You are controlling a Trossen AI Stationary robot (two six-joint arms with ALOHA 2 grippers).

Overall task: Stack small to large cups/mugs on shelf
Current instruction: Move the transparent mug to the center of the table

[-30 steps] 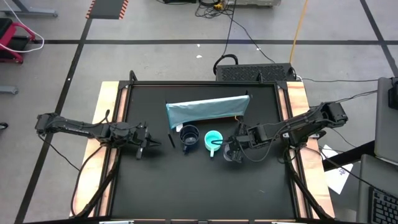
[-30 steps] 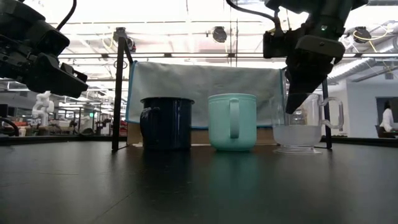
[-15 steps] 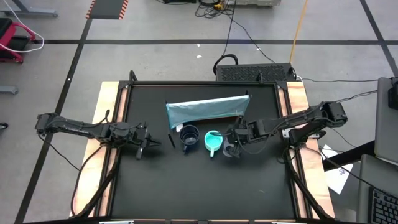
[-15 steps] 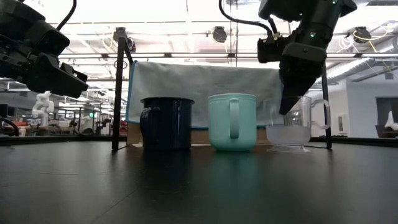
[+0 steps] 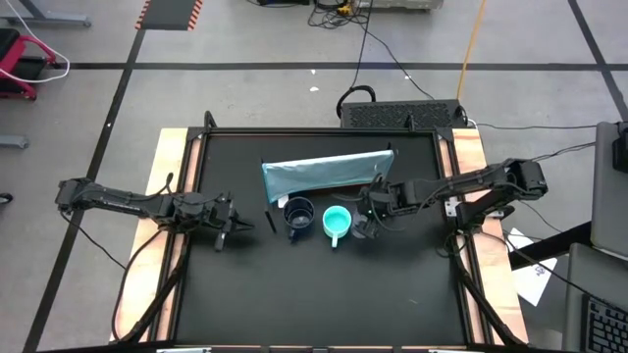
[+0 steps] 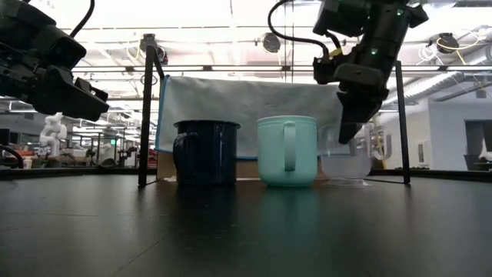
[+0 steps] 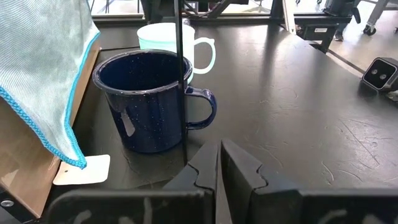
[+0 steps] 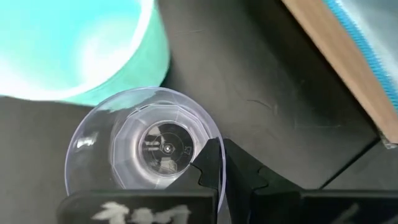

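Observation:
The navy mug (image 5: 298, 216), the turquoise mug (image 5: 337, 222) and the clear mug (image 6: 347, 159) stand in a row in front of the light blue-grey shelf (image 5: 327, 175), which has a white tag (image 7: 84, 169). My right gripper (image 8: 222, 152) comes down from above and is shut on the clear mug (image 8: 149, 146), close beside the turquoise mug (image 8: 74, 43). The clear mug's base is at table height; I cannot tell whether it touches the table. My left gripper (image 5: 233, 232) is shut and empty, hovering left of the navy mug (image 7: 149, 99). My right gripper holds the clear mug by its rim (image 8: 214, 134), on the side away from the turquoise mug, with one finger (image 8: 210, 168) inside the mug and the other outside. The fingers point down from above. The mug stays upright, its handle (image 6: 380, 146) toward the table's right.
A thin black post (image 7: 181, 81) stands between my left gripper and the navy mug. The table's black frame posts (image 6: 146, 108) rise near the shelf. Open black tabletop (image 5: 314, 284) lies toward the near edge.
My right gripper has moved toward the table's left and far edge with the clear mug in its hold. The mug has stayed upright and now stands close beside the turquoise mug, nearer the shelf than before.

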